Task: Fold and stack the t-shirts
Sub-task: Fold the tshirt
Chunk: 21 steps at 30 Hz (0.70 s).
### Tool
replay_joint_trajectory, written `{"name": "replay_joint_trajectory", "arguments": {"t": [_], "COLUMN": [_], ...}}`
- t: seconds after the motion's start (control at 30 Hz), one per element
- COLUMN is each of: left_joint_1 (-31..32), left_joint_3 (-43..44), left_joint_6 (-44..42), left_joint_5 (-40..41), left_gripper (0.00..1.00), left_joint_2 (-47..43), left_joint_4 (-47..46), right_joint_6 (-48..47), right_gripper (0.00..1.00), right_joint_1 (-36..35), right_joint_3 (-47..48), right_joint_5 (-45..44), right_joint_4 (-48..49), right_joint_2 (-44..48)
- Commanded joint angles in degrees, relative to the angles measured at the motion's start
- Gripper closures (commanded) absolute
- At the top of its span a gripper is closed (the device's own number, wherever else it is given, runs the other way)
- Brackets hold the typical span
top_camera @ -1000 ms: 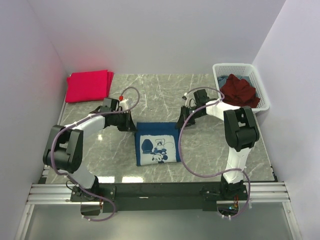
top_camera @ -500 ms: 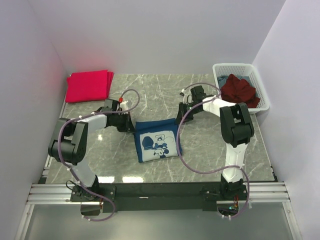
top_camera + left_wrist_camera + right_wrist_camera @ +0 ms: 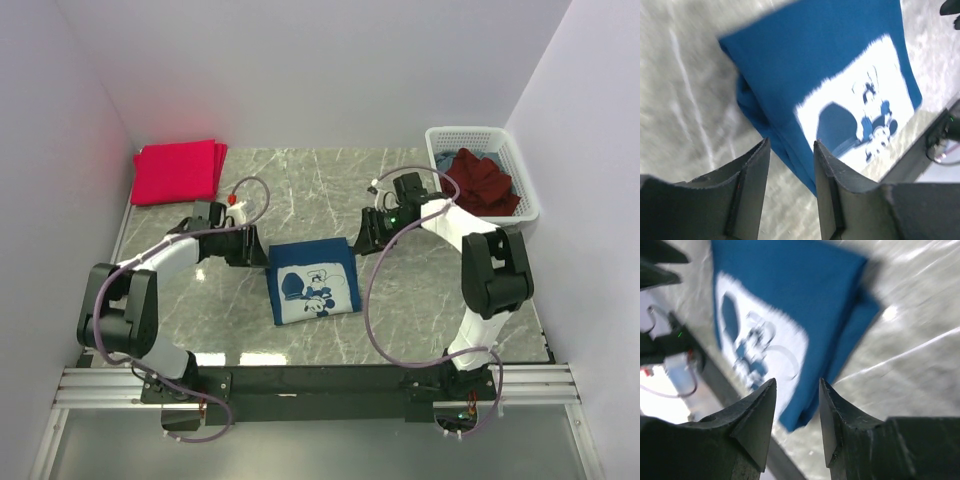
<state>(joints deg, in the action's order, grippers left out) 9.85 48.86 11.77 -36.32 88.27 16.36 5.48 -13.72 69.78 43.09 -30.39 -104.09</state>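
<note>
A folded navy blue t-shirt (image 3: 312, 282) with a white cartoon print lies flat on the marble table. It also shows in the left wrist view (image 3: 840, 80) and the right wrist view (image 3: 785, 310). My left gripper (image 3: 262, 252) is open and empty at the shirt's left edge, above the table. My right gripper (image 3: 360, 240) is open and empty at its back right corner. Folded pinkish-red shirts (image 3: 178, 170) are stacked at the back left. A dark maroon shirt (image 3: 480, 182) lies crumpled in the basket.
A white lattice basket (image 3: 520, 190) stands at the back right by the wall. White walls close in the left, back and right sides. A black and silver rail (image 3: 320, 385) with the arm bases runs along the near edge.
Both grippers have drawn back a little from the blue shirt, the left one leftwards. The shirt has shifted slightly and lies flat.
</note>
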Motion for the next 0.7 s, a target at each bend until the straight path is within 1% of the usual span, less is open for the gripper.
{"name": "replay_joint_trajectory", "arguments": {"t": [0.0, 0.03, 0.17, 0.3, 0.37, 0.4, 0.47, 0.5, 0.57, 0.6, 0.63, 0.67], "left_joint_1": [0.17, 0.26, 0.70, 1.23, 1.40, 1.40, 1.40, 1.40, 1.32, 1.23, 1.14, 0.97], "left_joint_3": [-3.68, -4.73, -4.57, -4.13, -3.51, -3.51, -3.33, -2.64, -1.67, -0.45, 0.87, 0.88], "left_joint_6": [0.80, 0.97, 1.59, 1.85, 1.85, 1.94, 2.29, 2.38, 2.82, 2.91, 2.73, 2.56], "left_joint_5": [-3.93, -4.11, -4.90, -5.96, -7.10, -7.36, -8.15, -8.77, -10.17, -10.44, -9.75, -9.30], "left_gripper": [0.54, 0.54, 0.55, 0.56, 0.59, 0.59, 0.68, 0.75, 0.87, 0.95, 0.99, 0.99], "left_joint_2": [-1.43, -1.35, 1.19, 4.97, 6.73, 7.18, 9.10, 9.90, 11.56, 11.92, 12.36, 12.54], "left_joint_4": [1.66, 1.22, 0.69, -0.01, -0.98, -1.59, -3.43, -3.79, -5.02, -5.46, -6.16, -6.25], "right_joint_6": [-2.48, -2.92, -4.42, -4.95, -4.95, -5.03, -4.69, -4.25, -4.24, -3.72, -2.93, -2.93], "right_gripper": [0.53, 0.53, 0.53, 0.53, 0.55, 0.58, 0.64, 0.74, 0.85, 0.96, 1.00, 1.00], "right_joint_1": [-0.61, -1.05, -3.59, -4.04, -4.04, -4.13, -4.13, -4.04, -3.95, -3.86, -3.51, -3.34], "right_joint_3": [-2.97, -3.59, -6.67, -7.29, -6.68, -6.41, -5.45, -5.01, -3.43, -2.90, -1.94, -1.40], "right_joint_5": [4.71, 5.68, 6.48, 7.44, 7.71, 8.14, 8.50, 8.33, 7.36, 6.66, 6.22, 5.95], "right_joint_4": [-4.84, -5.29, -6.08, -5.99, -5.65, -5.38, -4.68, -4.42, -3.63, -3.19, -2.23, -1.78], "right_joint_2": [2.84, 2.84, 0.39, -3.04, -4.36, -4.80, -6.29, -6.82, -8.49, -8.93, -9.63, -9.98]}}
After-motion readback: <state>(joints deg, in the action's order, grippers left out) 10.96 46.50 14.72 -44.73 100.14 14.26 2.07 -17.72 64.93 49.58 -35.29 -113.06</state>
